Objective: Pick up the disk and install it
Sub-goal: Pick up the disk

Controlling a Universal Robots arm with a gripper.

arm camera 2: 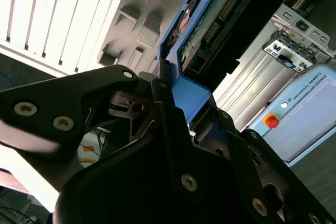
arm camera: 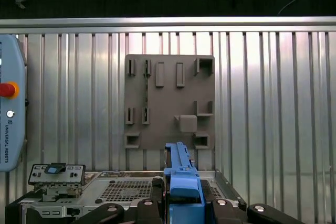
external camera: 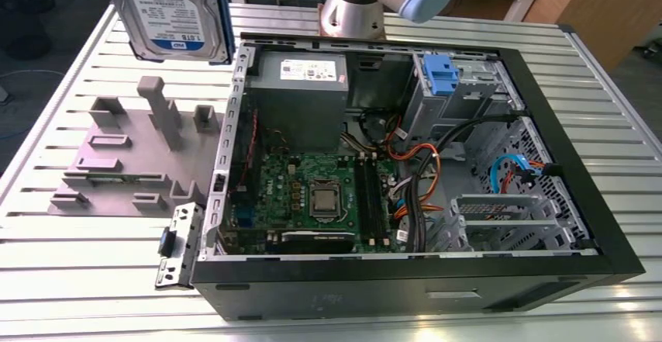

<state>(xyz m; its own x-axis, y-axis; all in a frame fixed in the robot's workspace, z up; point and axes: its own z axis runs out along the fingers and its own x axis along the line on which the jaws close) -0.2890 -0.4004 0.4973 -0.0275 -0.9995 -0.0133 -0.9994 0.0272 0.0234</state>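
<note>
The disk [external camera: 170, 8], silver-grey with a white-and-blue label and blue rails, hangs high above the table at the exterior view's left, over the grey fixture [external camera: 124, 156]. In the first wrist view its blue carrier rail [arm camera: 181, 174] stands edge-on between the black fingers of my gripper [arm camera: 185, 205], which is shut on it. In the second wrist view the gripper [arm camera 2: 176, 111] clamps the blue rail [arm camera 2: 186, 90], and the disk's green circuit-board side [arm camera 2: 210, 19] points toward the camera.
The open computer case [external camera: 610, 233] lies on the slatted metal table [external camera: 93, 272], with a blue drive-cage bracket [external camera: 439, 74], a grey power supply [external camera: 300, 74] and loose cables inside. A pendant with a red button [arm camera: 10, 114] lies on the table. The arm's base [external camera: 357, 8] stands behind the case.
</note>
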